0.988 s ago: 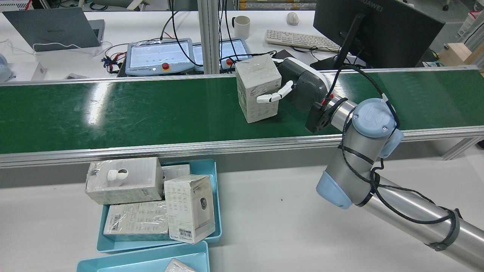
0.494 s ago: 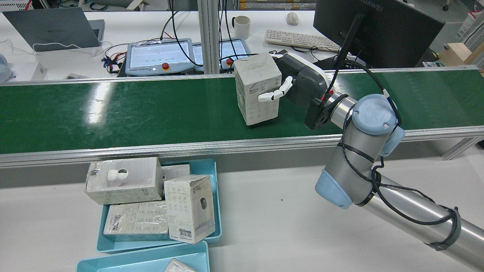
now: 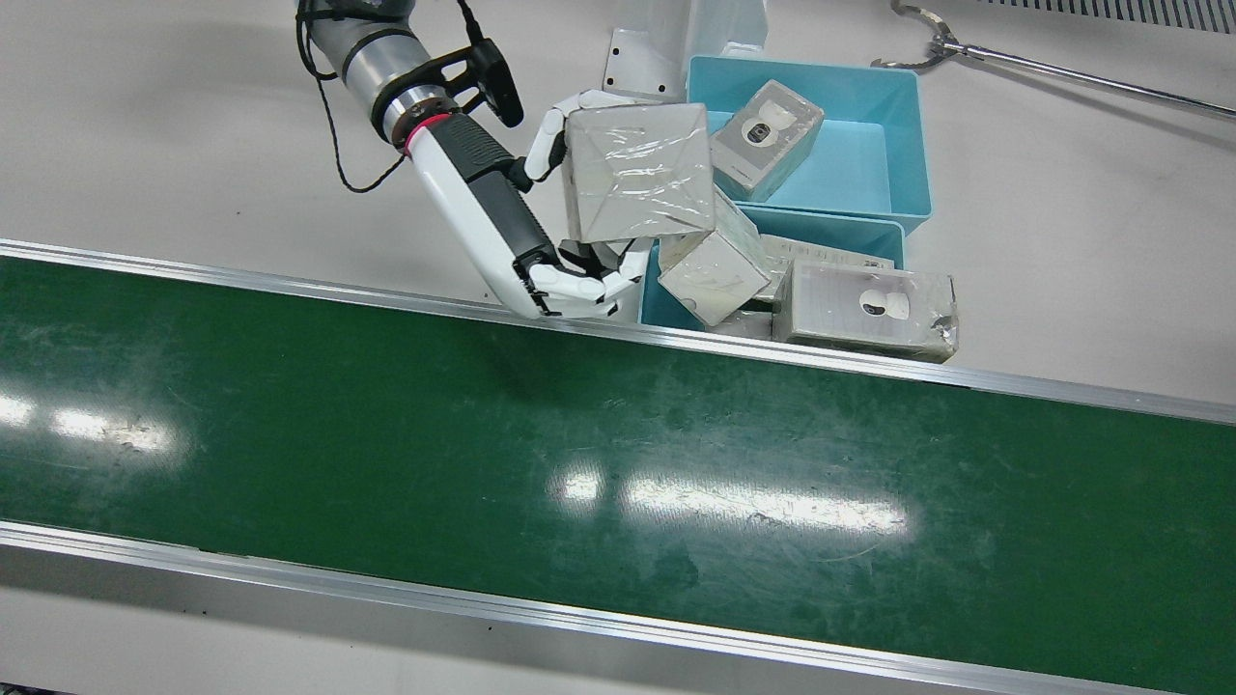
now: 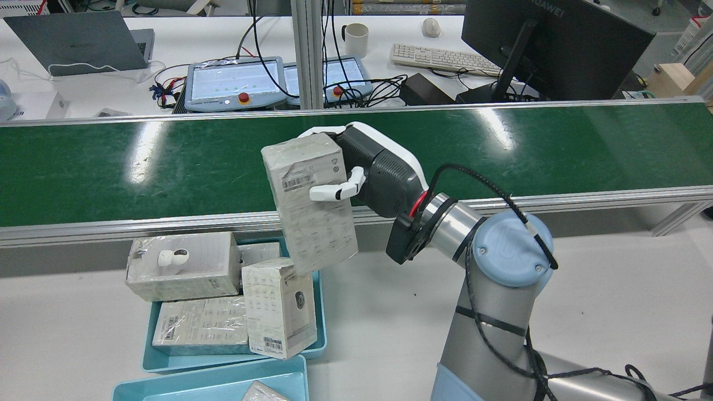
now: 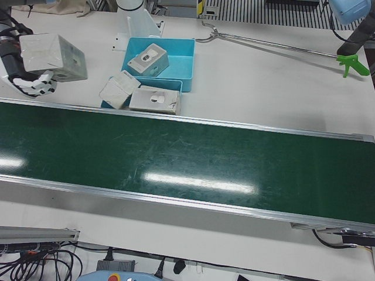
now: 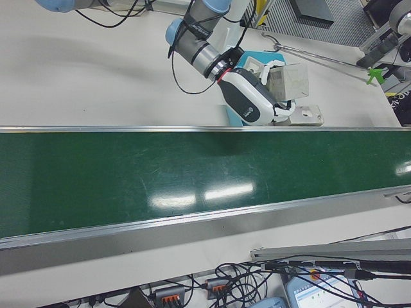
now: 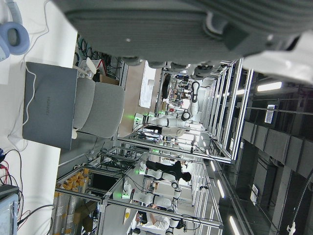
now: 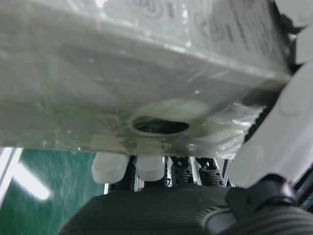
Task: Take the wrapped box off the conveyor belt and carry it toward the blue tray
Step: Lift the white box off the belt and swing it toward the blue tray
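Observation:
My right hand (image 4: 373, 172) is shut on the plastic-wrapped white box (image 4: 309, 206), with fingers on two opposite sides. The box hangs tilted in the air over the near rail of the green conveyor belt (image 4: 167, 167), just above the right corner of the blue tray (image 4: 321, 289). In the front view the box (image 3: 637, 174) overlaps the tray's (image 3: 830, 227) left end, held by the hand (image 3: 502, 212). The right hand view is filled mostly by the box's side facing the palm. Of the left hand the dark palm, fingertips and part of the white thumb show in its own view.
Four wrapped boxes (image 4: 184, 273) (image 4: 281, 314) (image 4: 200, 326) crowd the tray. A second blue tray (image 4: 223, 384) with one box lies nearer the robot. Beyond the belt are teach pendants (image 4: 234, 81), a keyboard and a monitor (image 4: 557, 44). A long grabber tool (image 5: 351, 61) lies on the table.
The right hand has lifted the box off the belt and swung it left and toward the robot's side, from mid-belt to above the tray's corner. The box now tilts.

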`<state>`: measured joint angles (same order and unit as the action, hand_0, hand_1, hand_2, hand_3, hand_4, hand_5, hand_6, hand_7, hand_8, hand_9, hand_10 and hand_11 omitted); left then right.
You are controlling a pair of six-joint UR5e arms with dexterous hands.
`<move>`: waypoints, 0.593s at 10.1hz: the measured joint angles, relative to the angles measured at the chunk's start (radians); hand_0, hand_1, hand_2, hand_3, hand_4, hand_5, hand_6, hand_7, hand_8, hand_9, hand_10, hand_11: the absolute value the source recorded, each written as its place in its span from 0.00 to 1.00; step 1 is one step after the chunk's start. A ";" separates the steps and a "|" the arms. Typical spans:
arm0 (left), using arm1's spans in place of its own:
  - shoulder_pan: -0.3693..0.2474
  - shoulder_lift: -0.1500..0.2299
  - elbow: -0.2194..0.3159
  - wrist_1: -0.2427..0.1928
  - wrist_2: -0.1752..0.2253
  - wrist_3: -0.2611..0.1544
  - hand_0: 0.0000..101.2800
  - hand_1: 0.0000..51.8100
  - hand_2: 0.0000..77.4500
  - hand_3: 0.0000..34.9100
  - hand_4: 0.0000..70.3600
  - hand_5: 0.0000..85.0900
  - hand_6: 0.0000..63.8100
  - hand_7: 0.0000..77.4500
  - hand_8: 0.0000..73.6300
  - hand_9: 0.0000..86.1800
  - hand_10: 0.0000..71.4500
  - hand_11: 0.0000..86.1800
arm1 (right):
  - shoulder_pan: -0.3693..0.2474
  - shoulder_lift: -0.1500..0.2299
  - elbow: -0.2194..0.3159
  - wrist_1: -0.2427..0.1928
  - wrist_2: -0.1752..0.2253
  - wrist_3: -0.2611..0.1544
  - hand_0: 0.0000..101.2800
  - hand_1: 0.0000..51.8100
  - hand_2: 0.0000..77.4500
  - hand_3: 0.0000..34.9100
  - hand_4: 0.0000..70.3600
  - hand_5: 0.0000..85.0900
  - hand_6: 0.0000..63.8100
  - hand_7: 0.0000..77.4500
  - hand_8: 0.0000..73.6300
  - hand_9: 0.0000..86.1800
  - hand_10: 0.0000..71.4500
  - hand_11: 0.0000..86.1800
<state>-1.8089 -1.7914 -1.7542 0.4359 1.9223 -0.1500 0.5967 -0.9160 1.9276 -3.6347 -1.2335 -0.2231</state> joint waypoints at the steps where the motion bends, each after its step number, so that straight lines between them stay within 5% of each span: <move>1: 0.000 0.000 0.000 0.000 0.000 0.000 0.00 0.00 0.01 0.00 0.00 0.01 0.00 0.01 0.01 0.00 0.01 0.00 | -0.073 0.028 -0.003 0.000 0.049 -0.048 0.45 0.00 0.54 0.00 0.57 0.53 0.62 0.91 0.96 0.93 0.98 0.92; 3: 0.000 0.000 0.000 0.000 0.000 0.000 0.00 0.00 0.01 0.00 0.00 0.01 0.00 0.01 0.01 0.00 0.01 0.00 | -0.185 0.063 -0.008 0.000 0.124 -0.107 0.46 0.00 0.53 0.00 0.57 0.53 0.62 0.91 0.96 0.93 0.97 0.92; 6: 0.000 0.000 0.000 0.000 0.000 0.000 0.00 0.00 0.01 0.00 0.00 0.01 0.00 0.01 0.01 0.00 0.01 0.00 | -0.281 0.077 -0.025 0.004 0.167 -0.134 0.46 0.00 0.53 0.00 0.57 0.53 0.60 0.92 0.94 0.94 0.97 0.96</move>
<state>-1.8089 -1.7914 -1.7542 0.4359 1.9223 -0.1500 0.3153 -0.8394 1.9026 -3.6309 -1.0668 -0.3567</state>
